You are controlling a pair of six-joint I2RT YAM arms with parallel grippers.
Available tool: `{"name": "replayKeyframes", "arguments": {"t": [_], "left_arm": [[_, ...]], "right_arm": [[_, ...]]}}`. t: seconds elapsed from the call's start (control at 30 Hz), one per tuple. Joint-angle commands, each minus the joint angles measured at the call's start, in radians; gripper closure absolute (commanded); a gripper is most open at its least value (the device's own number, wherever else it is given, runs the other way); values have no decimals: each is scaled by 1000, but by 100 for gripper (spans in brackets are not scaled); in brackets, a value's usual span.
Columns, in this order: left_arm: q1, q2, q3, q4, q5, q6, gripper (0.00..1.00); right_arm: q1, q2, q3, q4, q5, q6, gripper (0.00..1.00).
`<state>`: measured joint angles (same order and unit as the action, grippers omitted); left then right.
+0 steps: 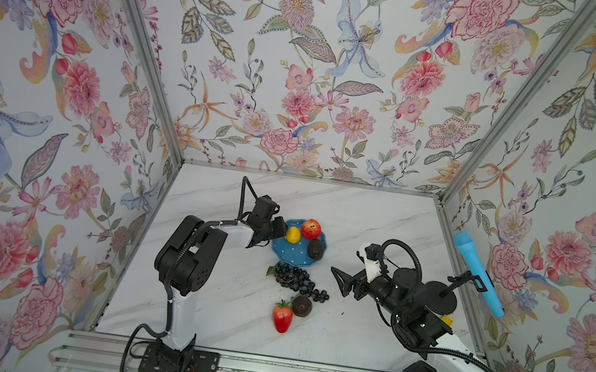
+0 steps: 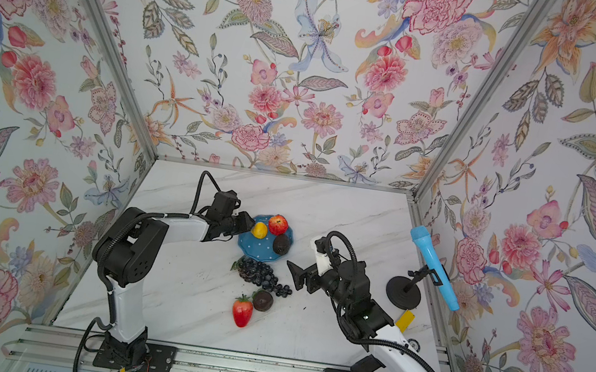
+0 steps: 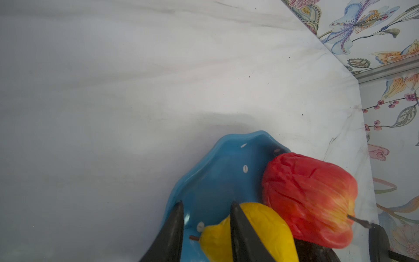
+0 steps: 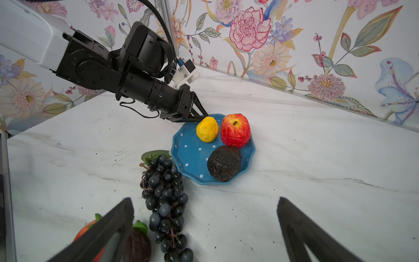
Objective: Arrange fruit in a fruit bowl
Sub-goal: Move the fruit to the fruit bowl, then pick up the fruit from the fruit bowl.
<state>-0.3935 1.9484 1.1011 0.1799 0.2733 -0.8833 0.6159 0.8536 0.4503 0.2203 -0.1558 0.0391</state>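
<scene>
I have the bowl (image 1: 290, 256) mid-table (image 1: 370, 221) with 3 fruits in it: the yellow fruit (image 1: 292, 235) and the apple (image 1: 311, 229) side by side at its far edge, and the avocado (image 1: 316, 249) nearer me by the right rim. My left gripper (image 1: 280, 228) reaches in over the bowl's left rim, tips at the yellow fruit. In the left wrist view its fingers (image 3: 174, 233) stand a little apart and clamp nothing. 1 finger crosses in front of the yellow fruit, the other stands clear of it with blue dish showing between, and only the fruit's stem end lies in the gap. The fruit rests on the dish. The other 3 fruits lie on the table: the grapes (image 1: 293, 277) just beside the bowl's near rim, then the round dark fruit (image 1: 302, 306) and the strawberry (image 1: 282, 317) side by side, closer to me, by the bunch's tip. My right gripper (image 4: 204, 200) hovers to the right of the grapes, fingers wide apart, nothing between them.
</scene>
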Motion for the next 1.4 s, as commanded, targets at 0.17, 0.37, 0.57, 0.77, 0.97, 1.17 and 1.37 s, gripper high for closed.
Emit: {"name": "replayKeyframes", "arguments": {"t": [0.17, 0.37, 0.57, 0.77, 0.97, 1.17, 1.37], "left_arm": [[-2, -68, -61, 30, -24, -30, 55], [-27, -65, -57, 5, -25, -13, 53], [-57, -48, -21, -36, -39, 7, 48], [-82, -67, -16, -34, -68, 25, 41], [-108, -125, -39, -30, -138, 67, 36], [-132, -144, -43, -48, -126, 66, 32], [-174, -133, -10, -116, -154, 100, 27]], "right_arm": [[10, 8, -5, 7, 7, -4, 1], [10, 10, -1, 7, 9, -10, 1], [10, 15, 7, 7, 8, -14, 1], [10, 16, 5, 4, 9, -10, 1], [13, 11, 1, 1, 15, -8, 1], [13, 8, 1, 1, 18, -9, 1], [15, 9, -1, -1, 19, -8, 1]]}}
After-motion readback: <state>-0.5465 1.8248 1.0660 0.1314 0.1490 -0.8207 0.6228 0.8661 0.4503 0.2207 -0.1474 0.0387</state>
